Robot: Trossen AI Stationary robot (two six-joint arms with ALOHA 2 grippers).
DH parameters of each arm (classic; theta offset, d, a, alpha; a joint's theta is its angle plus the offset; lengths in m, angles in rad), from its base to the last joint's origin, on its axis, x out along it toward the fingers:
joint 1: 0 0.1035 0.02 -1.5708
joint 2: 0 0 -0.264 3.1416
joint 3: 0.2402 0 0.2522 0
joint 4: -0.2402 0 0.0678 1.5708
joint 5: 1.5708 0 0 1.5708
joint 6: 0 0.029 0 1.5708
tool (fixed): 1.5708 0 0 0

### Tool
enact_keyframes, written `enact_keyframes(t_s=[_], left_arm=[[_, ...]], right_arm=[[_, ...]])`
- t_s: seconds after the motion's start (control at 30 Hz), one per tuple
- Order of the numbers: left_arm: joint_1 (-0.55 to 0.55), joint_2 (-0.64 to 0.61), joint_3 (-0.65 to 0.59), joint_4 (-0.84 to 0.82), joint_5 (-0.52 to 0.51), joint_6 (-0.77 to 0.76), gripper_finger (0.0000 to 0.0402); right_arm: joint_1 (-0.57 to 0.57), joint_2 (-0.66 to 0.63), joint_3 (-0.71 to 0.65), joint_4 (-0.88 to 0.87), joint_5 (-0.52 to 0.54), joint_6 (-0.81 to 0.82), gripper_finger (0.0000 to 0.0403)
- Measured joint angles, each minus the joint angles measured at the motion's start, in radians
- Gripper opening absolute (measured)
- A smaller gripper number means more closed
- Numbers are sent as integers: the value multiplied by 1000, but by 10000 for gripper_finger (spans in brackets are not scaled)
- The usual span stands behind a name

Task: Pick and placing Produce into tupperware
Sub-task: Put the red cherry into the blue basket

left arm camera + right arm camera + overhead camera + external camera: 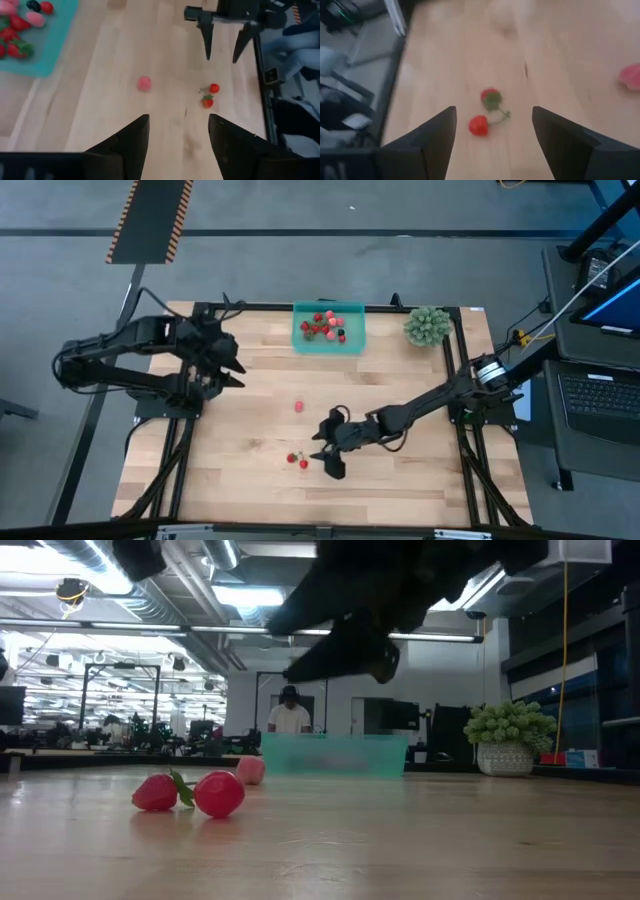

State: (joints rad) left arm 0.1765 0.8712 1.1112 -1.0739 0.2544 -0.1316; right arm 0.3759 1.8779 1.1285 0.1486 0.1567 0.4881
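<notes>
Two small red berries (297,461) with green stems lie side by side on the wooden table near its front. My right gripper (323,445) hovers open just to their right, pointing at them; in its wrist view the berries (485,111) lie ahead between the open fingers, untouched. A pink berry (298,407) lies alone near the table's middle. The teal tupperware (355,345) stands at the far edge with several red and pink pieces and a dark one inside. My left gripper (240,373) is open and holds nothing, high over the table's left side.
A spiky green plant ball (428,325) in a white pot stands at the far right corner. The pink berry lies between the red berries and the tupperware. In the low view a person (290,715) stands in the room beyond the table.
</notes>
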Motion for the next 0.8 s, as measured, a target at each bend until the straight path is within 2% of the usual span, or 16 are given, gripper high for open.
enact_keyframes(t_s=[0.27, 0.43, 0.63, 0.8], left_arm=[[-42, -30, -106, 54, -85, -20, 195], [-43, -29, -148, 78, -90, -23, 195], [-43, -29, -171, 105, -95, -19, 195], [-42, -29, -171, 107, -121, -17, 195]], right_arm=[[5, 130, 196, -264, -4, -5, 261], [22, 173, 263, -268, -3, -62, 261], [28, 247, 277, -272, -4, 26, 261], [38, 286, 277, -258, -20, -20, 261]])
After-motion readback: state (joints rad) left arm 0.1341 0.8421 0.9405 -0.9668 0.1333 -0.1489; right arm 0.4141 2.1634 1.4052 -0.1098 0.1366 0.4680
